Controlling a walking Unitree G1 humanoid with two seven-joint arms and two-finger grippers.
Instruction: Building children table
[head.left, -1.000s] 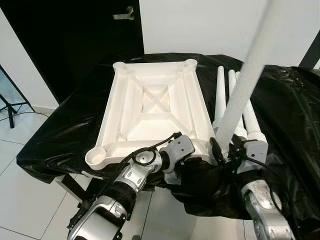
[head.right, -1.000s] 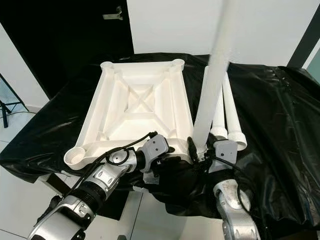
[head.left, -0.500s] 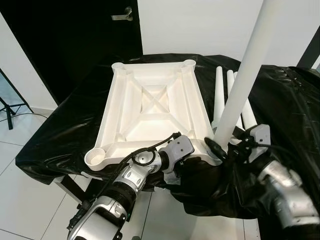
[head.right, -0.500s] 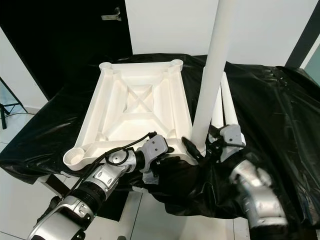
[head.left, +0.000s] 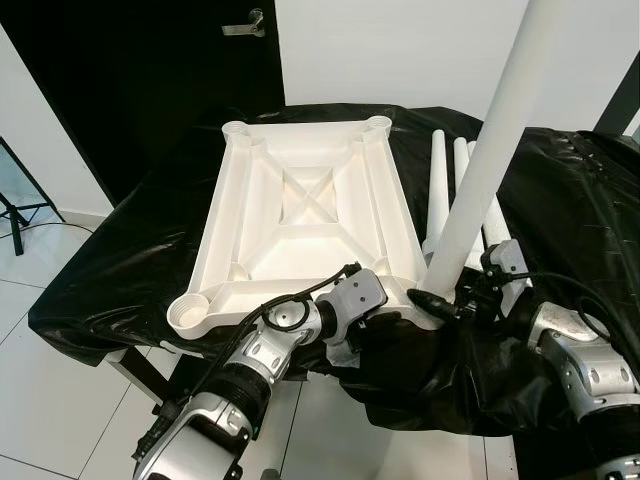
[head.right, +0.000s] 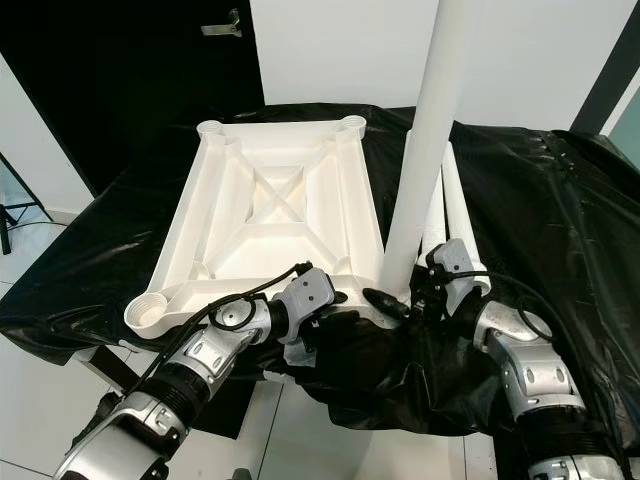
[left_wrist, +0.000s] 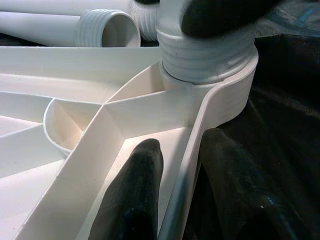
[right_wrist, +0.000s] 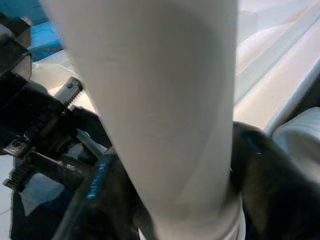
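A white tabletop (head.left: 300, 200) lies upside down on a black-covered table, with a round socket at each corner. My right gripper (head.left: 445, 300) is shut on a long white table leg (head.left: 490, 160), near its threaded end. The leg stands almost upright with that end (left_wrist: 205, 55) in the near right corner socket. My left gripper (head.left: 385, 318) is shut on the tabletop's near rim beside that socket. One of its fingers (left_wrist: 132, 195) is inside the rim wall and the other is outside. In the right wrist view the leg (right_wrist: 160, 100) passes between the two black fingers (right_wrist: 265, 170).
Spare white legs (head.left: 440, 190) lie side by side on the black sheet (head.left: 580, 200) to the right of the tabletop. A dark door (head.left: 150, 70) and a white wall stand behind. A tripod foot (head.left: 15, 215) rests on the tiled floor at the left.
My right arm has swung out to the right and its wrist has turned around the leg. The leg has kept about the same tilt on the corner socket. The left gripper has stayed put.
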